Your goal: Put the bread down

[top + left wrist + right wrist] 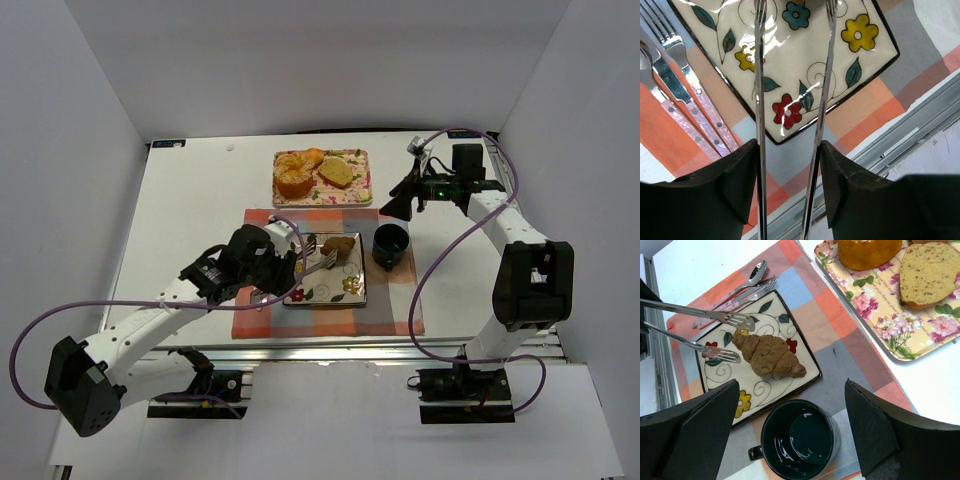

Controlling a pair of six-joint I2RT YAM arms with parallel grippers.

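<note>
**Top external view:** The left gripper (288,256) clasps metal tongs (318,262), which reach across a flowered plate (322,294) on a checked placemat (392,310). The bread (340,247) lies on the plate's far edge, at the tongs' tips. The right gripper (402,202) hangs well apart, between a dark mug (391,245) and a floral tray (362,192).

**Left wrist view:** The fingers (740,185) press the tongs' 2 arms from outside, above the plate's corner, with cutlery (675,55) lying alongside.

**Right wrist view:** The right gripper's jaws stand wide, holding nothing. Below them, the bread's narrow end sits between the 2 separated tong tips. Whether they touch it cannot be told.
</note>
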